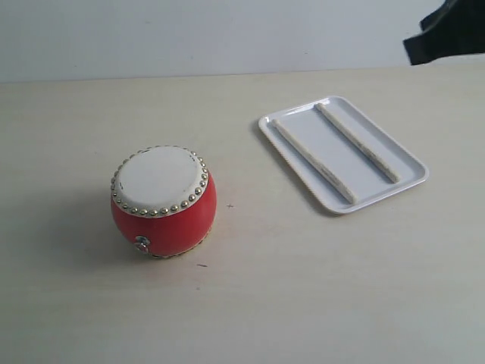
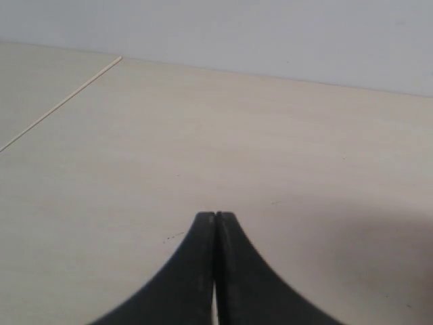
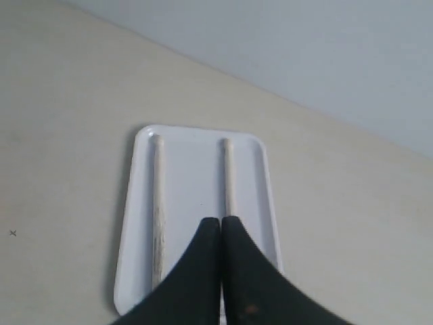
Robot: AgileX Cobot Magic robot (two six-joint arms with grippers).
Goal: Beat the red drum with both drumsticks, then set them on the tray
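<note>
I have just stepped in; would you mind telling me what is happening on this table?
Nothing is being handled at this moment. Both drumsticks lie side by side, not touching, in the white tray. The red drum stands upright on the table, to the tray's left in the exterior view. The left end effector is shut and empty over bare table. The right end effector is shut and empty too, pointing at the tray.

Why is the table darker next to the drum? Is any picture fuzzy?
Exterior view: the drum casts a soft shadow on the table. Left wrist view: a grey shadow lies beside the left gripper. Right wrist view: tray and sticks look slightly blurred.
</note>
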